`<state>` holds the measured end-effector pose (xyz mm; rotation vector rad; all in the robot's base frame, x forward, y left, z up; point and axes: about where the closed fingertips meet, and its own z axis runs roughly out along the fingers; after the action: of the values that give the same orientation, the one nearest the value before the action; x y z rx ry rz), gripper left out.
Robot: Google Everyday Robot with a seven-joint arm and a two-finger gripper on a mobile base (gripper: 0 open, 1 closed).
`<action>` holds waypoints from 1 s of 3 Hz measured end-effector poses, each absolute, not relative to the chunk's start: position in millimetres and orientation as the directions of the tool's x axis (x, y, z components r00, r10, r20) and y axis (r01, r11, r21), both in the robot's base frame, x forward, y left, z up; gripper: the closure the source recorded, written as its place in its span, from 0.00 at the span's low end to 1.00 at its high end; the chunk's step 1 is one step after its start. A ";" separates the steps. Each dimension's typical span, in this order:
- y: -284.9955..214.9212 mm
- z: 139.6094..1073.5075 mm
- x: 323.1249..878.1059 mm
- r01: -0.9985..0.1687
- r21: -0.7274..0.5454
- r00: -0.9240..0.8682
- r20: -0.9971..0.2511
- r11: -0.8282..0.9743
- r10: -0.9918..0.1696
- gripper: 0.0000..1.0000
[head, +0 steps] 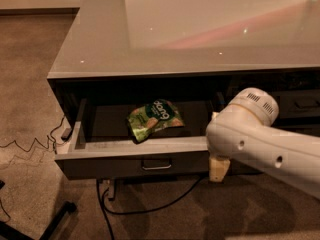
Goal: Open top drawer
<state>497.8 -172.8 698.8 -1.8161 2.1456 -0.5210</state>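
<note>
The drawer (pixel 110 167) stood well out, a snack bag (pixel 154 120) lying inside, so little seemed left; the end effector (pixel 219 168) hung at its front, its jaws open.

My one cam looks down from above & in front, angled at the glossy cabinet top (pixel 200 29) and the pulled-out top drawer (pixel 130 148) at mid-frame. Close range: the furniture fills most of the frame, carpet (pixel 30 84) at left & bottom. The white arm (pixel 260 144) cuts in from lower right, nearest the lens. The gripper (pixel 219 168) hangs under it, in front of the drawer face, right of the handle (pixel 156 164).
</note>
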 end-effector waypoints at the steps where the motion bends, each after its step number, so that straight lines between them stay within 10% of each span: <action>1: -200.7 700.8 521.9 -0.873 -0.414 -0.219 -0.141 0.258 -0.966 0.00; 3: -190.8 682.0 558.8 -0.949 -0.196 -0.160 -0.377 0.247 -0.912 0.00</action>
<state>558.8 -190.8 682.0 -1.6994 2.1102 0.1194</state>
